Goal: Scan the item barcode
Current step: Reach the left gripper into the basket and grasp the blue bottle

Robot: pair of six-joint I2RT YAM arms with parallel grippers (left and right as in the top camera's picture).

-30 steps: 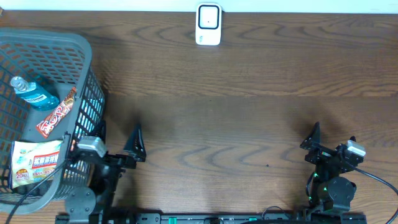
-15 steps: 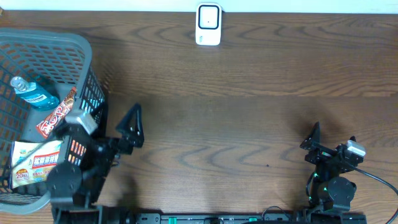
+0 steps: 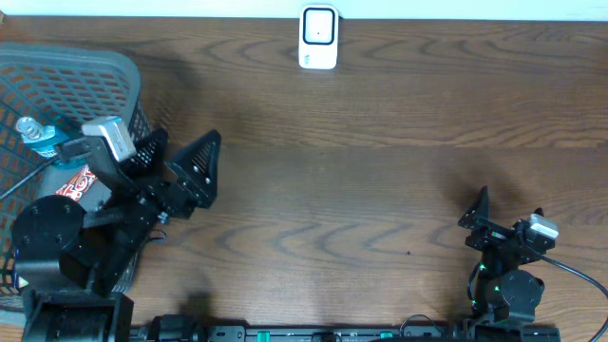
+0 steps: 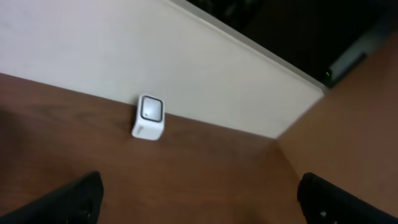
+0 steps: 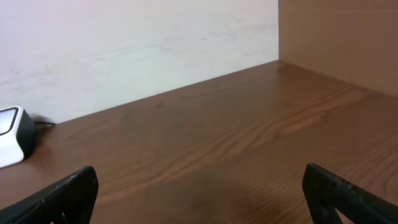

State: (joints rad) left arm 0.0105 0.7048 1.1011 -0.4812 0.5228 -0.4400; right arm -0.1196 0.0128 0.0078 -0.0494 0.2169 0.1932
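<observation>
The white barcode scanner stands at the table's far edge; it also shows in the left wrist view as the scanner and at the left edge of the right wrist view. Items lie in the grey basket at the left: a blue bottle and a red snack pack, partly under my left arm. My left gripper hangs open and empty just right of the basket's wall, its jaws wide apart in its wrist view. My right gripper rests open and empty at the near right.
A pale wall runs behind the table's far edge. A brown board rises at the right side. The left arm's body covers the basket's near half.
My left arm has lifted and swung away from the near edge, over the basket's near part, hiding the white packet there. Its gripper stays open. The right arm has not moved.
</observation>
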